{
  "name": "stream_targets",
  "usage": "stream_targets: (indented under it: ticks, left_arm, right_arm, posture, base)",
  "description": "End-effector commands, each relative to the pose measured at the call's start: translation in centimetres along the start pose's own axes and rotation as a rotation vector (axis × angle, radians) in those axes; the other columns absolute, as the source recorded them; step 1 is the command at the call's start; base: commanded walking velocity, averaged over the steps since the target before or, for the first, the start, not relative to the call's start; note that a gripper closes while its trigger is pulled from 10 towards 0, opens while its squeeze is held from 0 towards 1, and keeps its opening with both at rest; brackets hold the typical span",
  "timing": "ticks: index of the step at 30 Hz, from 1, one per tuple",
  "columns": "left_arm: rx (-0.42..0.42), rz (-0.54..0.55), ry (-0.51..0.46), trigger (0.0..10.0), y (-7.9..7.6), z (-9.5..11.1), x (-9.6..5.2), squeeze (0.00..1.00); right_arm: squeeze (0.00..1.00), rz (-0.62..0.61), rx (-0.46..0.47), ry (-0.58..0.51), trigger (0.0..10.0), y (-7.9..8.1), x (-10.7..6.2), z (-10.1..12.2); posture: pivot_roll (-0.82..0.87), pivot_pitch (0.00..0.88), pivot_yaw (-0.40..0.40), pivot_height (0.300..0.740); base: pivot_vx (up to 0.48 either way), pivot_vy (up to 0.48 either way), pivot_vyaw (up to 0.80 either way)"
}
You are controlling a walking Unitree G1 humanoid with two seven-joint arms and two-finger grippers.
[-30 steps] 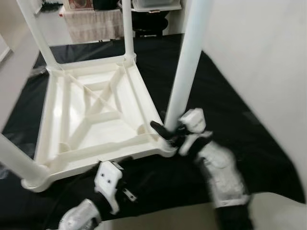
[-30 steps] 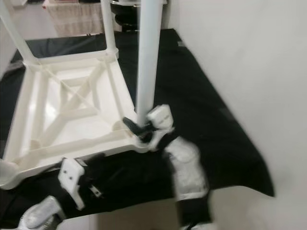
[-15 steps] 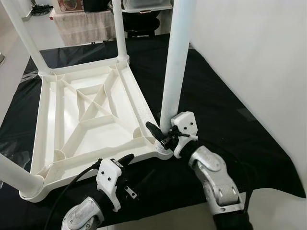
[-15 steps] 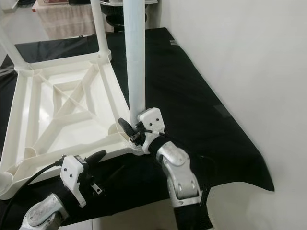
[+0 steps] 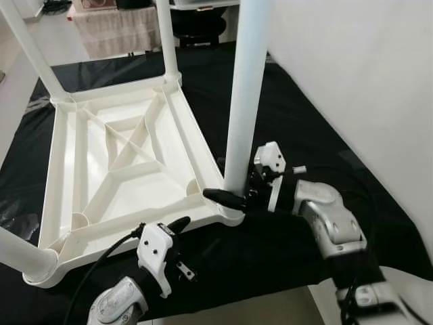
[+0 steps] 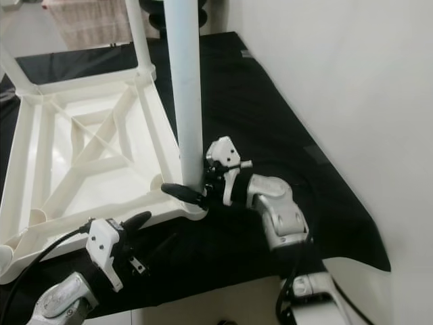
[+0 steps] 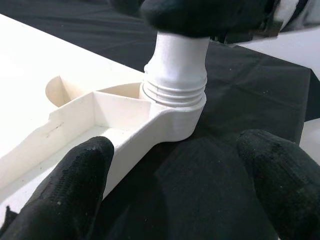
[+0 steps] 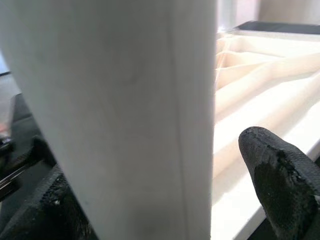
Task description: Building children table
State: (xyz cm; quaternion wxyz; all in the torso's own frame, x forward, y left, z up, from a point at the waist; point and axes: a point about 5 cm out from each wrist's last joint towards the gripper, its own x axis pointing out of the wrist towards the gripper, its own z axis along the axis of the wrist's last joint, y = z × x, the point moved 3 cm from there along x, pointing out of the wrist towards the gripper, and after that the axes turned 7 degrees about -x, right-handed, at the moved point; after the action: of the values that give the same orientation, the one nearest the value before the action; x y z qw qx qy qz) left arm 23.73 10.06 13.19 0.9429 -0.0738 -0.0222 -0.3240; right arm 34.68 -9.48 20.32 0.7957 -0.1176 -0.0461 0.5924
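The white plastic children's table (image 5: 122, 145) lies upside down on a black cloth, its legs pointing up. My right gripper (image 5: 233, 193) reaches in from the right and straddles the foot of the near right leg (image 5: 243, 95), just above its threaded corner socket (image 7: 175, 97). In the right wrist view one finger (image 8: 55, 210) lies against the leg (image 8: 125, 115), while the other finger (image 8: 282, 175) stands a little off it, so the gripper is open. My left gripper (image 7: 175, 200) hovers open over the cloth at the table's front edge, facing that same corner.
A pale wall (image 5: 358, 81) runs close along the right. The black cloth (image 5: 318, 135) ends at a bare floor strip in front of me. Three other legs (image 5: 166, 40) rise from the other corners. Draped furniture (image 5: 115, 30) stands at the back.
My right arm has swung from the near side of the leg round to its right, and the front finger now points left across the leg's foot. The left gripper has stayed put.
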Motion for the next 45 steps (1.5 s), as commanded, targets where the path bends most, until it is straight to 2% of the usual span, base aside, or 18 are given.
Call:
stream_targets:
  ticks: [1,6,10,11,19,26,27,28,29,31,32,34,36,40,41,43,44,45]
  left_arm:
    - [-0.006,0.014,0.043,10.0,0.0,-1.0,-0.4,0.00]
    - [-0.002,0.018,0.049,10.0,0.0,-1.3,-0.6,0.00]
    - [-0.001,0.019,0.051,10.0,-0.1,-1.3,-0.6,0.00]
    - [-0.001,0.019,0.051,10.0,-0.2,-1.4,-0.6,0.00]
    - [-0.009,0.015,0.049,10.0,-0.5,-1.5,-0.6,0.00]
    - [-0.014,0.010,0.047,10.0,-0.6,-1.3,-0.7,0.00]
    - [-0.016,0.010,0.045,10.0,-0.6,-1.3,-0.7,0.00]
    - [-0.018,0.013,0.044,10.0,-0.4,-1.2,-0.9,0.00]
    - [-0.018,0.013,0.044,10.0,-0.4,-1.2,-0.9,0.00]
    - [-0.020,0.018,0.042,10.0,0.0,-1.0,-1.1,0.00]
    - [-0.022,0.014,0.046,10.0,0.2,-1.0,-1.0,0.00]
    - [-0.022,0.006,0.051,10.0,0.3,-1.1,-1.0,0.00]
    - [-0.027,-0.007,0.056,10.0,0.4,-1.2,-0.7,0.00]
    - [-0.022,-0.016,0.058,10.0,0.4,-1.2,-0.4,0.00]
    - [-0.020,-0.004,0.053,10.0,0.5,-1.1,-0.4,0.00]
    - [-0.020,0.007,0.049,10.0,0.6,-1.1,-0.4,0.00]
    - [-0.019,0.012,0.046,10.0,0.7,-1.1,-0.4,0.00]
    - [-0.019,0.012,0.046,10.0,0.7,-1.1,-0.4,0.00]
  right_arm:
    - [0.00,0.080,-0.001,-0.016,10.0,0.4,0.3,0.1]
    - [0.00,0.219,0.034,-0.018,10.0,0.0,0.7,0.8]
    - [0.00,0.264,0.044,-0.030,8.3,-0.2,0.9,1.1]
    - [0.00,0.272,0.049,-0.033,0.0,-0.2,1.0,1.0]
    - [0.00,0.263,0.061,-0.017,0.0,-0.2,0.0,-0.2]
    - [0.00,0.069,0.038,-0.013,0.0,-0.9,-1.2,-1.2]
    - [0.00,-0.037,0.047,-0.009,0.0,-0.7,-1.4,-1.9]
    - [0.00,-0.353,0.127,0.015,0.0,-0.8,-0.9,-3.6]
    - [0.00,-0.353,0.127,0.015,0.0,-0.8,-0.9,-3.6]
    - [0.00,-0.869,0.088,0.220,0.0,0.3,-2.7,-6.7]
    - [0.00,-0.852,0.018,0.298,0.0,2.6,-2.0,-7.2]
    - [0.00,-0.789,-0.024,0.295,0.0,3.7,-1.2,-6.9]
    - [0.00,-0.722,0.075,0.281,0.0,4.0,-0.5,-7.7]
    - [0.00,-0.702,0.106,0.279,0.0,3.8,-0.2,-8.0]
    - [0.00,-0.682,0.099,0.275,10.0,4.0,0.1,-7.7]
    - [0.00,-0.674,0.099,0.271,10.0,4.1,0.3,-7.4]
    - [1.00,-0.652,0.109,0.252,10.0,4.5,0.7,-6.9]
    - [1.00,-0.652,0.109,0.252,10.0,4.5,0.7,-6.9]
  posture:
    - [0.05,0.194,-0.027,0.740]
    - [0.06,0.191,-0.029,0.740]
    - [0.06,0.190,-0.031,0.740]
    - [0.06,0.187,-0.036,0.740]
    - [0.05,0.187,-0.032,0.740]
    - [0.03,0.198,-0.032,0.740]
    - [0.02,0.207,-0.031,0.740]
    - [0.01,0.213,-0.022,0.740]
    - [0.01,0.213,-0.022,0.740]
    - [-0.01,0.222,-0.005,0.740]
    - [0.00,0.225,-0.003,0.740]
    - [-0.01,0.218,0.000,0.740]
    - [0.00,0.200,0.004,0.740]
    - [0.00,0.189,0.000,0.740]
    - [0.00,0.189,0.000,0.740]
    - [0.00,0.189,-0.001,0.740]
    - [0.00,0.183,-0.005,0.740]
    - [0.00,0.183,-0.005,0.740]
  base:
    - [0.000,0.000,0.00]
    - [0.000,0.000,0.00]
    - [0.000,0.000,0.00]
    - [0.000,0.000,0.00]
    - [0.000,0.000,0.00]
    - [0.000,0.000,0.00]
    - [0.000,0.000,0.00]
    - [0.000,0.000,0.00]
    - [0.000,0.000,0.00]
    - [0.000,0.000,0.00]
    - [0.000,0.000,0.00]
    - [0.000,0.000,0.00]
    - [0.000,0.000,0.00]
    - [0.000,0.000,0.00]
    - [0.000,0.000,0.00]
    - [0.000,0.000,0.00]
    - [0.000,0.000,0.00]
    - [0.000,0.000,0.00]
